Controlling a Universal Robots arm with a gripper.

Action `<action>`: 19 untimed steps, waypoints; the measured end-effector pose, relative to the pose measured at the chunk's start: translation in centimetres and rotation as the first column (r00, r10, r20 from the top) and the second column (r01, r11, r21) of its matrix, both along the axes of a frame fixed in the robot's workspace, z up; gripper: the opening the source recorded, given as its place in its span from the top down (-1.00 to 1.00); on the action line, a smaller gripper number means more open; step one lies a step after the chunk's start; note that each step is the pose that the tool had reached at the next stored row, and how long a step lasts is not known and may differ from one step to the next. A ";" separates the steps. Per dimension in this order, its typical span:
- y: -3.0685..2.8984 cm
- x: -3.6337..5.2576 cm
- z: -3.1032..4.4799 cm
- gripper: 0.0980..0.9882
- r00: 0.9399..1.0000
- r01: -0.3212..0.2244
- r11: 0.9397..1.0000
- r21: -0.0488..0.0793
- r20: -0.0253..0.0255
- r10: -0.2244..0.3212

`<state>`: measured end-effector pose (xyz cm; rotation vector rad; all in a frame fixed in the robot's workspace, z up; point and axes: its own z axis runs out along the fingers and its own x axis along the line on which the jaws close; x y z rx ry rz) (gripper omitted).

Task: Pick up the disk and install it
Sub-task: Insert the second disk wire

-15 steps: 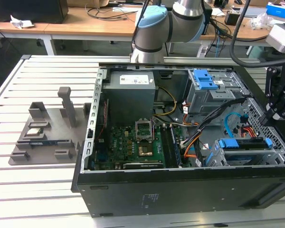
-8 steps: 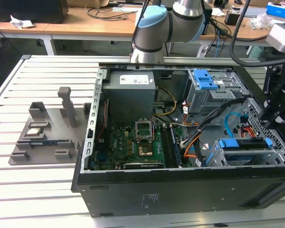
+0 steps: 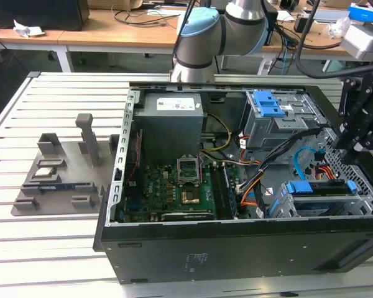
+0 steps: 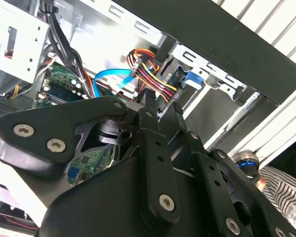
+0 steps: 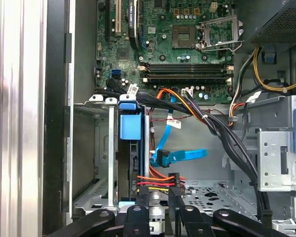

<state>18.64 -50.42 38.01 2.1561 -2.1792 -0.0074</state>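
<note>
Grey slatted metal table, wooden desks behind, apparently a lab.

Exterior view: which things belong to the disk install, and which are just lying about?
Job: disk in its blue carrier, drive cage around it, end effector near it, open computer case.
Lying about: grey parts stand on the exterior view's left, crumpled paper, cables on the desk behind.

Pale slatted table; wooden desks behind (cables strewn)
</note>
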 end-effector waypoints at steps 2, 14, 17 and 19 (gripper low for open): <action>0.48 -0.02 0.00 0.54 1.000 0.000 1.000 0.000 0.000 0.000; 1.48 -1.38 -0.02 0.54 1.000 0.000 1.000 0.000 0.000 0.000; 1.74 -1.88 -0.15 0.54 1.000 0.000 1.000 -0.001 0.000 0.000; 1.60 -1.91 -0.14 0.54 1.000 0.000 1.000 -0.003 0.000 0.000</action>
